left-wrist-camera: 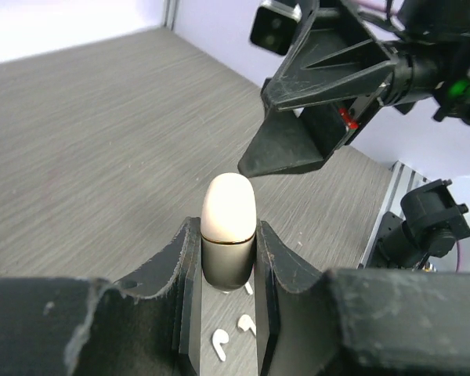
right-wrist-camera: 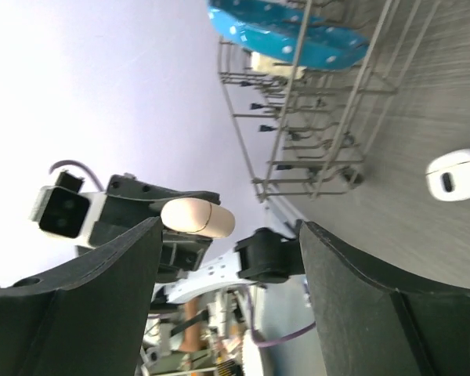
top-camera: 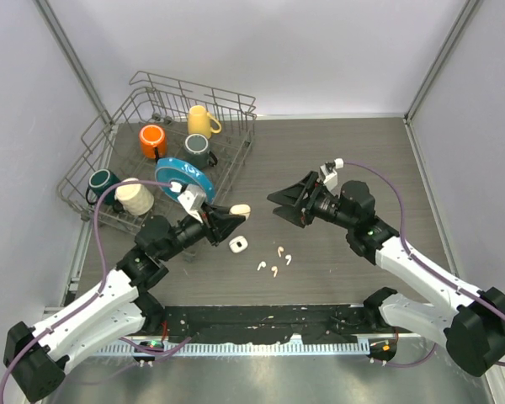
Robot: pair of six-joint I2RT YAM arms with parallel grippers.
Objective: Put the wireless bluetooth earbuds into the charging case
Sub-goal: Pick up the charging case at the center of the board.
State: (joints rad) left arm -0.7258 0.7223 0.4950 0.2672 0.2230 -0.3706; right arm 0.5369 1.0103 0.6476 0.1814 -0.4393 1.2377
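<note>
This looks like a robotics lab test cell, not a home. Two white-and-black arms, left (top-camera: pixel 109 303) and right (top-camera: pixel 421 269), trail purple cables (top-camera: pixel 97 231) and are bolted to a metal rail (top-camera: pixel 269 347) at the near edge of a grey wood-grain table (top-camera: pixel 362 160). The table is boxed in by plain pale walls (top-camera: pixel 278 50) and bare metal frame posts (top-camera: pixel 71 59). A wire dish rack (top-camera: pixel 101 143) holding mugs (top-camera: pixel 152 140) and a blue plate (top-camera: pixel 185 177) stands just beyond the left hand (top-camera: pixel 238 215), on its left, like a staged kitchen prop.
</note>
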